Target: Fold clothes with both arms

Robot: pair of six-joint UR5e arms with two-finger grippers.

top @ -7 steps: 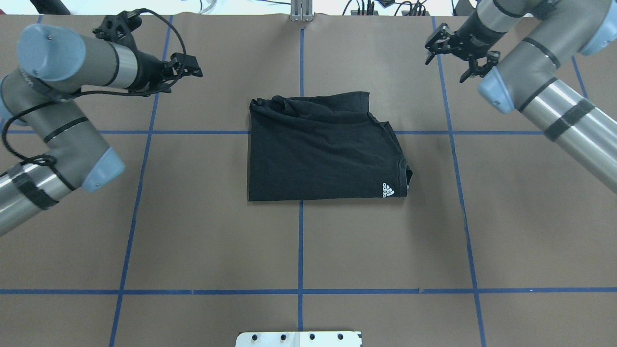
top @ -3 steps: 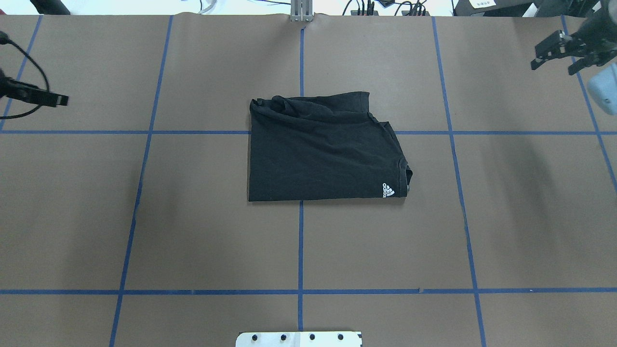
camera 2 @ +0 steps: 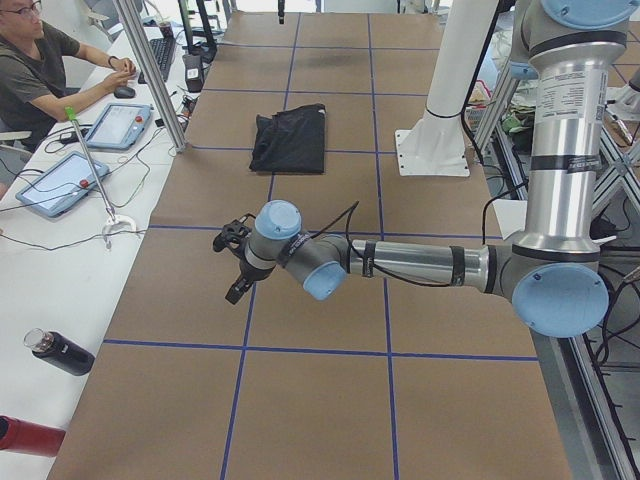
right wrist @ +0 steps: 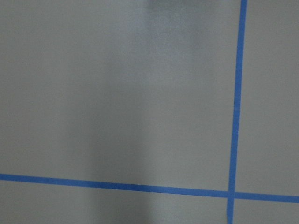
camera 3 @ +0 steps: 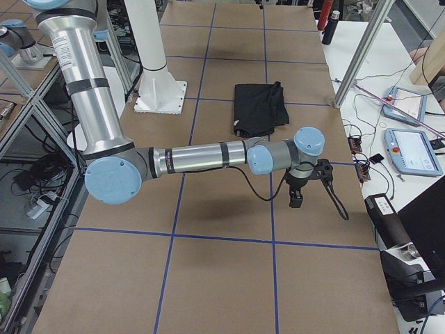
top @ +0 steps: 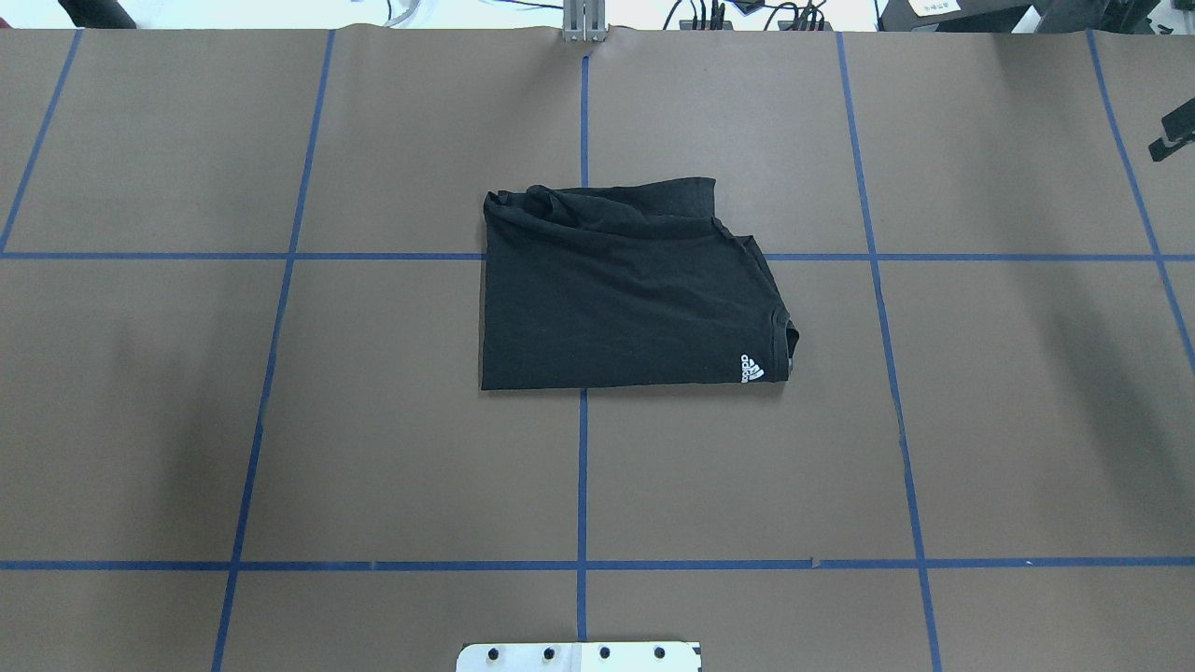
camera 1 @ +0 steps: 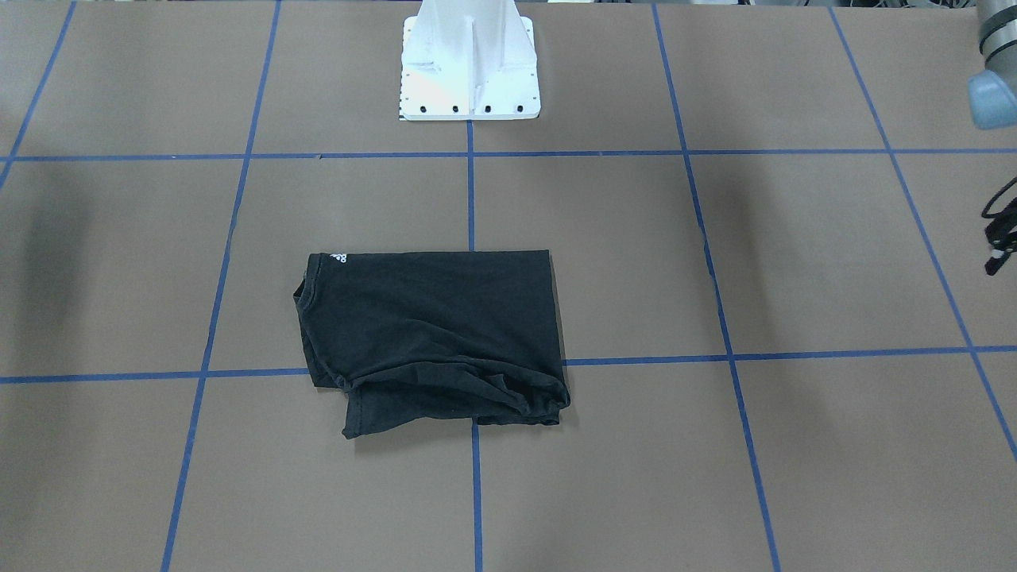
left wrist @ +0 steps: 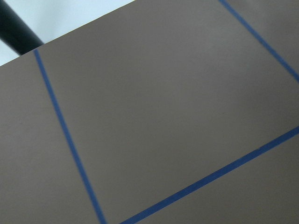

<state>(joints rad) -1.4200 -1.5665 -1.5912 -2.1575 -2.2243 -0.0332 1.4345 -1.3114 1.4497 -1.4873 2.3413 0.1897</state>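
Observation:
The black T-shirt [top: 625, 289] lies folded into a rough rectangle at the table's middle, with a small white three-stripe logo [top: 752, 367] at its near right corner; no orbit logo shows. It also shows in the front-facing view [camera 1: 433, 334]. My left gripper [camera 2: 235, 265] hovers over the table far to the shirt's left. My right gripper [camera 3: 306, 186] hovers far to the shirt's right; only a tip of it shows in the overhead view [top: 1174, 135]. I cannot tell whether either is open or shut. Both wrist views show brown table and blue tape; the left one also shows a black pole and white background at its upper left corner.
The white pedestal base [camera 1: 469, 79] stands at the robot's side of the table. An operator [camera 2: 35, 60], tablets [camera 2: 60, 180], a metal pole [camera 2: 150, 75] and bottles [camera 2: 55, 352] are along the far edge. Blue tape lines [top: 582, 485] grid the brown table.
Both arms have swung outward, away from the shirt. The left gripper has left the overhead view; the right one is nearly off its right edge. The shirt has not moved.

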